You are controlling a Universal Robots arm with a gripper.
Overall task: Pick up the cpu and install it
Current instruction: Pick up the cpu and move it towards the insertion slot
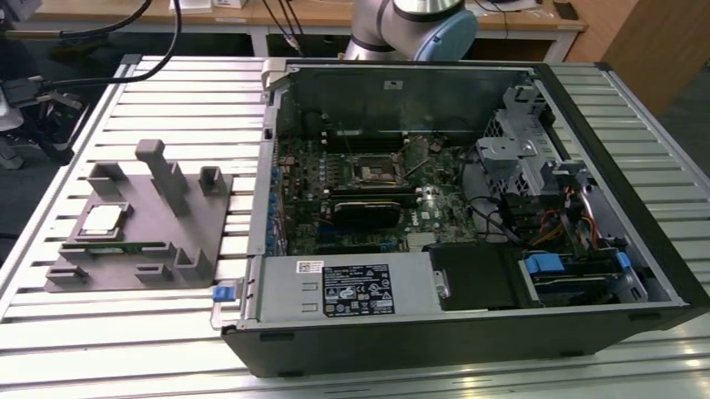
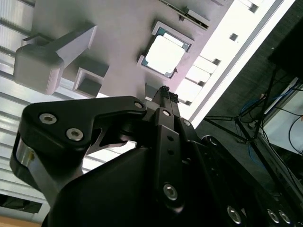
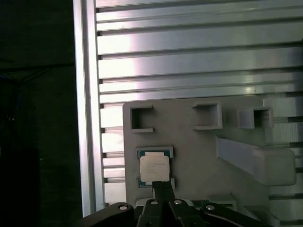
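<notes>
Claw [image 3: 163, 186] (tips together) hangs above the cpu [image 3: 154, 168].

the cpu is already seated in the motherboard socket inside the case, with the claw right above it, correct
Not quite: the cpu is not yet installed. It lies in its recess on the grey holder, as the first wrist view shows. The claw is right above it.

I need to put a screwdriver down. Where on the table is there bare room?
In the exterior view, bare table slats lie beyond the grey holder, towards the far edge, and in front of it along the near edge. The holder, carrying the cpu, and the open computer case are crowded.
</notes>
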